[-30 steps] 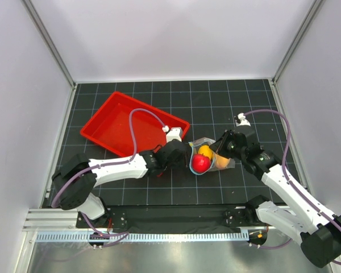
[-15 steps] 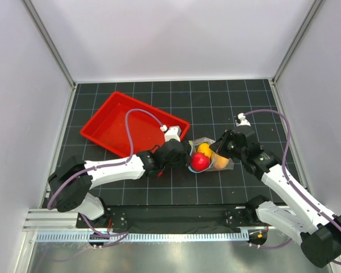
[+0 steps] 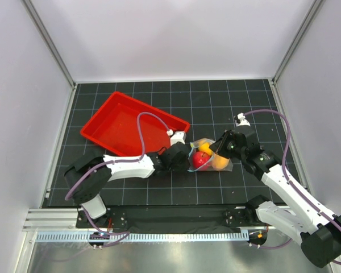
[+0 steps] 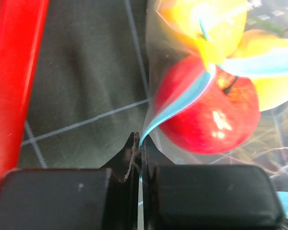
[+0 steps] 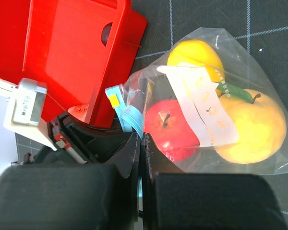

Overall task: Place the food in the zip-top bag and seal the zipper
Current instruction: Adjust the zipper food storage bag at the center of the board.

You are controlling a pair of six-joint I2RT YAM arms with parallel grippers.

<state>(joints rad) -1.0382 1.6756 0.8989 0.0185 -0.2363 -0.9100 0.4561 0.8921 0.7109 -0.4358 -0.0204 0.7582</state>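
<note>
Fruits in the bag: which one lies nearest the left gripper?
The red apple, right beside the left gripper pinching the zipper; the lemon and orange ball lie farther off.

Left hand (image 3: 187,158) and right hand (image 3: 221,148) at opposite sides of the zip-top bag (image 3: 213,160), red tray (image 3: 116,122) near.

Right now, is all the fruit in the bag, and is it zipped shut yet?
Done: the apple, lemon and orange sit inside the zip-top bag. In hand: the left gripper pinches the zipper, and the right gripper pinches the bag's edge. Left: the zipper looks wavy and parted, so it probably needs pressing shut.
</note>
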